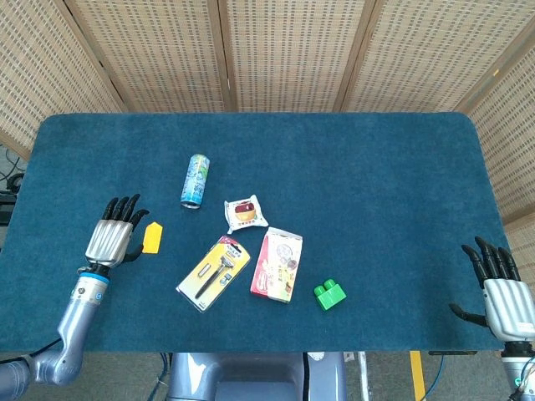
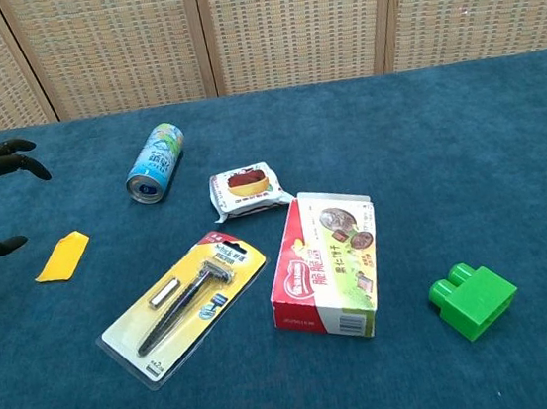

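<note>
Left hand [image 1: 113,234] rests spread, holding nothing, a yellow tag [image 1: 151,237] just at its 3 o'clock. Right hand [image 1: 500,288] also lies spread and unladen. At the tag's 1 o'clock, a can [image 1: 196,180] lies on its side.

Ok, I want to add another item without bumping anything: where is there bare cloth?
The cloth between the green block and the right hand is bare, as is the far strip behind the can. It is crowded mid-table around the snack packet, razor pack and biscuit box, and by the left hand near the yellow tag.
</note>
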Motion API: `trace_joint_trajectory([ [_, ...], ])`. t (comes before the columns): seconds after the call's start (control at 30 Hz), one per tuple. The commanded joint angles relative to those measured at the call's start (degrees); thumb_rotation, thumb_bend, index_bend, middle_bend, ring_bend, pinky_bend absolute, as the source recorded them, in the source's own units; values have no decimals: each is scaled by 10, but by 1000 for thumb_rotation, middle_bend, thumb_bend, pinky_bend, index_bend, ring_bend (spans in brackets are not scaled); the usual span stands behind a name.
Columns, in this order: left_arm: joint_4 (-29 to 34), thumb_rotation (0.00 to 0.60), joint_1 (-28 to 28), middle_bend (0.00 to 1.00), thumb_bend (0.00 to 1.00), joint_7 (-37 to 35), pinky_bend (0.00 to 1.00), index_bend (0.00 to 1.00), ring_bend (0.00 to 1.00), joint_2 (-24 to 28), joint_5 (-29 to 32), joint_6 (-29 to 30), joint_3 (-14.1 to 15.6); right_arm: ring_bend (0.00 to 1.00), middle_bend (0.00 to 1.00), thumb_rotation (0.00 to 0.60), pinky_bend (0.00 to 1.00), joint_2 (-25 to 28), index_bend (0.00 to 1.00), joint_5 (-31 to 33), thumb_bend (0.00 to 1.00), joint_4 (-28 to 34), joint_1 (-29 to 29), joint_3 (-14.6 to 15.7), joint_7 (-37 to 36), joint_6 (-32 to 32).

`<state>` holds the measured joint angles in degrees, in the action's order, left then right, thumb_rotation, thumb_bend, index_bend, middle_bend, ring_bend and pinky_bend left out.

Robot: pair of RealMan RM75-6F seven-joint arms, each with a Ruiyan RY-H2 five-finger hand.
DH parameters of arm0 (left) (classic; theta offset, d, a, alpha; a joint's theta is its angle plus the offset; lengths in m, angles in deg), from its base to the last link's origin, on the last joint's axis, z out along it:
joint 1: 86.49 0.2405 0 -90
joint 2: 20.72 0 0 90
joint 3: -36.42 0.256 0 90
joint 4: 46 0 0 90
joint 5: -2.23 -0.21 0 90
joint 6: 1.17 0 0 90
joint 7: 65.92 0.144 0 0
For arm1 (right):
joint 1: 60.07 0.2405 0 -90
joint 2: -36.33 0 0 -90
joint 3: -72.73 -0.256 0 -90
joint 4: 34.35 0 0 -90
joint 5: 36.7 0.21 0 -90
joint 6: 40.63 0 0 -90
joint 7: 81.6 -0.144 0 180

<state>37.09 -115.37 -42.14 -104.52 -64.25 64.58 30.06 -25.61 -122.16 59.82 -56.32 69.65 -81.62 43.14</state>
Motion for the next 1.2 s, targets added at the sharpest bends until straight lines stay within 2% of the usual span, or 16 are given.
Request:
trace_joint_trajectory([
  [0.03, -1, 600, 0, 0, 315, 11, 0, 206, 0, 2, 1, -6, 5, 0, 0, 600, 0, 0, 83, 0, 53, 0, 0, 0, 1, 0],
  [0.4, -40, 600, -6, 0, 326, 34, 0, 248, 0, -28, 16, -27, 11, 0, 0, 600, 0, 0, 84, 2, 53, -1, 0, -1, 0, -1],
  [0.73, -76, 600, -8, 0, 321, 41, 0, 246, 0, -51, 18, -34, 15, 0, 0, 600, 0, 0, 83, 2, 53, -1, 0, -1, -4, 0],
  [0.77, -79, 600, -8, 0, 320, 41, 0, 213, 0, -52, 18, -36, 15, 0, 0, 600, 0, 1, 83, 2, 53, -1, 0, -2, -4, 0],
  [0.87, -84, 600, -7, 0, 317, 40, 0, 31, 0, -54, 17, -37, 15, 0, 0, 600, 0, 0, 84, 2, 53, -2, 0, -1, -4, 0],
  [0.9, -85, 600, -7, 0, 316, 39, 0, 2, 0, -54, 16, -36, 15, 0, 0, 600, 0, 0, 84, 2, 53, -2, 0, -1, -4, 0],
  [1.2, -92, 600, -7, 0, 317, 42, 0, 0, 0, -58, 15, -40, 16, 0, 0, 600, 0, 0, 83, 1, 53, -2, 0, -1, -4, 1],
])
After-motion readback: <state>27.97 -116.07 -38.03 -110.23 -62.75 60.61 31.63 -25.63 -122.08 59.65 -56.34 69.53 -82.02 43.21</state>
